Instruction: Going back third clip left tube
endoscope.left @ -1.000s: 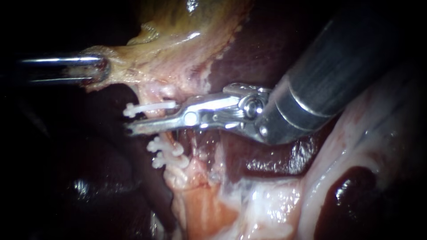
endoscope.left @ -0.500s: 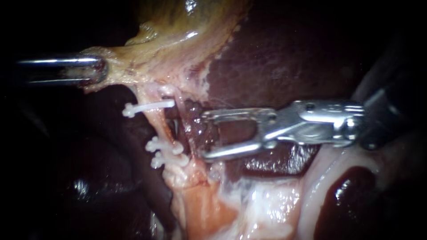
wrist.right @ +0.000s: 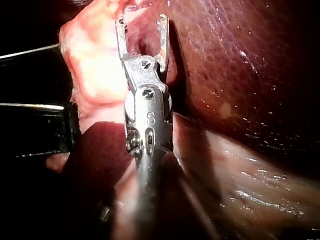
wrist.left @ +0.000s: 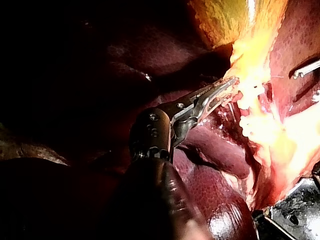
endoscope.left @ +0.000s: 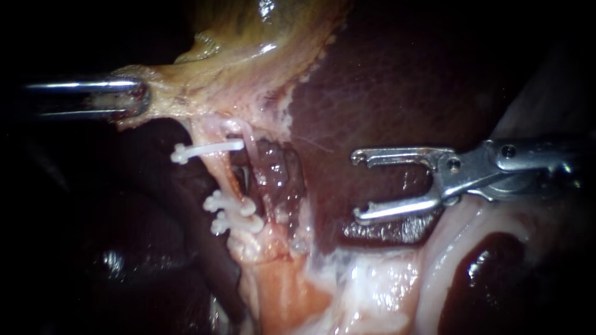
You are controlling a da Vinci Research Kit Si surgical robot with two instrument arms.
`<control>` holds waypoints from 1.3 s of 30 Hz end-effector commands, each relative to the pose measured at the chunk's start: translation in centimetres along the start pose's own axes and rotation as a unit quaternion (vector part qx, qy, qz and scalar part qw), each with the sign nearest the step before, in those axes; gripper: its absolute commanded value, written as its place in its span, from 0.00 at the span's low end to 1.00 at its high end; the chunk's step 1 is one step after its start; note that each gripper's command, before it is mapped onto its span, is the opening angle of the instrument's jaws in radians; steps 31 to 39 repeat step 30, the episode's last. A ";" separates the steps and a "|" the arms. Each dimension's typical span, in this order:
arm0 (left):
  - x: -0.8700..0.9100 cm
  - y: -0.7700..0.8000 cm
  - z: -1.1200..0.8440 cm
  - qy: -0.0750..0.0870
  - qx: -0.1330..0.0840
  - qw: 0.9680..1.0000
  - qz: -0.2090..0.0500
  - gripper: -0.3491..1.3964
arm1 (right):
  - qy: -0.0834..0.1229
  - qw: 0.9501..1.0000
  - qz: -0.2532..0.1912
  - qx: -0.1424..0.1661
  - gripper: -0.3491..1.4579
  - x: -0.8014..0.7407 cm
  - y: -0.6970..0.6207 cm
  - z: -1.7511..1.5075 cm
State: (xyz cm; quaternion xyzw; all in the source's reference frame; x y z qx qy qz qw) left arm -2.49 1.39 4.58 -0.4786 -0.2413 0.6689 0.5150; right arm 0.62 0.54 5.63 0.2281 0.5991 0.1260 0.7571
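Over the dark red liver [endoscope.left: 385,93], on the right of the endoscope view, the right instrument [endoscope.left: 359,186] hangs with its two slim metal jaws spread wide and nothing between them. Their hooked tips face the clipped tissue but stand well apart from it. The right wrist view shows the same open, empty fork ahead of its hinge, with pale tissue beside one jaw. The left tube [endoscope.left: 218,177], a pale strand running down from the gallbladder [endoscope.left: 248,37], carries three white clips. The top clip [endoscope.left: 208,149] lies across it just below the yellowish fold. The middle clip [endoscope.left: 231,206] and bottom clip [endoscope.left: 236,224] sit close together lower down, near the pale orange tissue. At upper left, the left instrument [endoscope.left: 141,98] comes in level, its jaws pinching the gallbladder's pale yellow edge. The left wrist view shows those jaws closed onto that same bright fringe.
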 end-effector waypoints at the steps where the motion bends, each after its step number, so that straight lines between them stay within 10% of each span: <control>1: -0.01 -0.01 0.02 0.000 0.001 1.000 0.000 0.00 | 0.000 1.000 0.000 0.002 0.47 0.00 0.00 -0.01; 19: -0.22 -0.23 0.69 0.004 -0.003 1.000 0.007 0.00 | 0.000 1.000 -0.001 0.007 0.47 0.00 -0.04 -0.06; 39: -0.25 -0.22 0.73 0.000 -0.004 1.000 0.008 0.00 | 0.001 1.000 0.001 0.007 0.47 0.07 -0.06 -0.06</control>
